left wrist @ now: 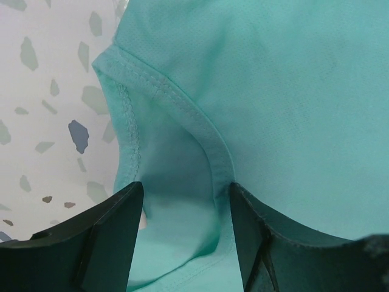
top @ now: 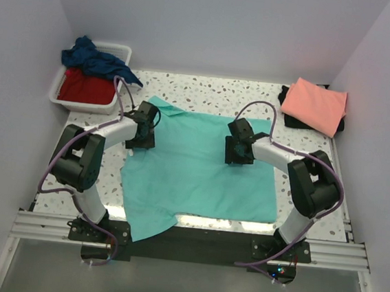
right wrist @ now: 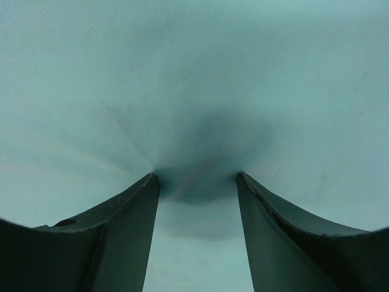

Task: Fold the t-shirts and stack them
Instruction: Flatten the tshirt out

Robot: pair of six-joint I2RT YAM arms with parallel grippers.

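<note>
The turquoise-teal t-shirt lies spread flat across the middle of the table. My left gripper is down at its left shoulder. In the left wrist view this gripper is open, its jaws straddling the sleeve seam and a fold of cloth beside the hem. My right gripper is down on the upper right part of the shirt. In the right wrist view it is open, both tips pressed into the teal cloth, which dimples between them.
A white tub at the back left holds a red shirt with a navy blue one draped over it. At the back right a folded salmon-pink shirt lies on a black one. Grey walls close in both sides.
</note>
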